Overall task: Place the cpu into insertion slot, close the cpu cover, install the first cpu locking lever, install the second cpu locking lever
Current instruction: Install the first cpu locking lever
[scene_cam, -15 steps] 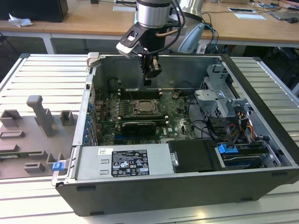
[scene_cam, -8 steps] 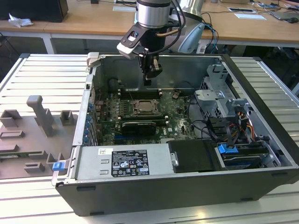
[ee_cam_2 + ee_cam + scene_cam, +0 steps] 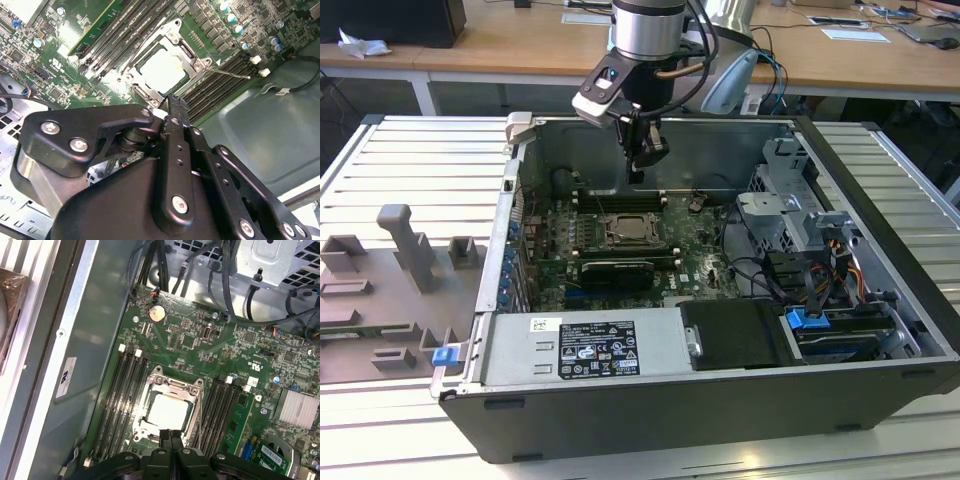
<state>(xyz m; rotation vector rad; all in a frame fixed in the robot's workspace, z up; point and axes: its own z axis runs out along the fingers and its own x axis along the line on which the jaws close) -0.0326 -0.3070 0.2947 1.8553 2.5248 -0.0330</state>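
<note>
I'm looking down into the open computer case [image 3: 620, 432], and my gripper [image 3: 638, 177] hangs inside it, above the green board [image 3: 190, 340]. In the exterior view it sits well above the socket [image 3: 636, 216].

In both wrist views the two black fingers [image 3: 176, 436] are pressed flat against each other with only a seam between them. There's nothing between them.

The chip [image 3: 167, 410] is seated in the socket, its pale square top facing up. The cover [image 3: 172, 388] lies down around it, so the chip shows through the big cut-out. My fingertips [image 3: 172, 101] line up right at the socket's edge, beside the chip. They don't touch the metal.

In the second wrist view one thin lever [image 3: 230, 74] sticks out sideways from the socket, across the long memory slots [image 3: 117, 400] on that side. Those slots flank the socket on both sides.

A coin battery [image 3: 156, 313] sits well away from the socket, and a black card [image 3: 617, 272] lies just on the near side of it in the exterior view.
</note>
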